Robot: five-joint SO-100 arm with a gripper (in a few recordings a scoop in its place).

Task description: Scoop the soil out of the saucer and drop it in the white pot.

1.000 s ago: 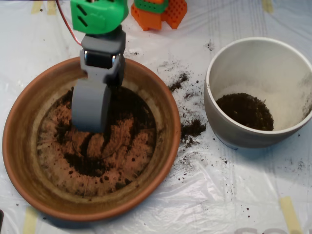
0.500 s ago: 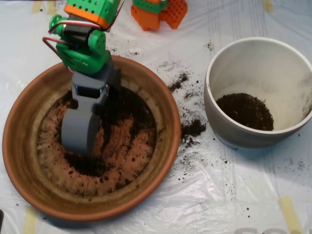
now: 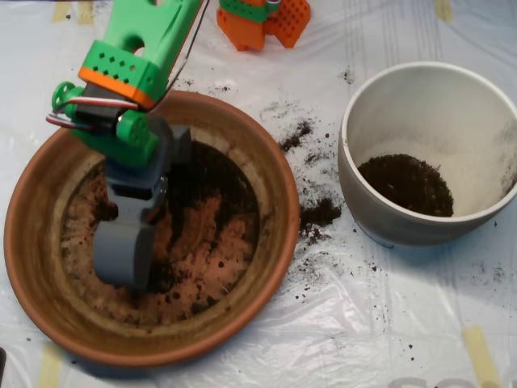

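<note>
Soil (image 3: 206, 182) thinly coats saucer (image 3: 266, 174); white pot (image 3: 428, 89) holds more.

The surface (image 3: 242, 356) is covered with crinkled clear plastic sheeting (image 3: 420, 307). Strips of yellowish tape (image 3: 482, 356) show beneath it near the corners. An orange robot gripper with a green band (image 3: 262, 18) shows at the top edge.
</note>
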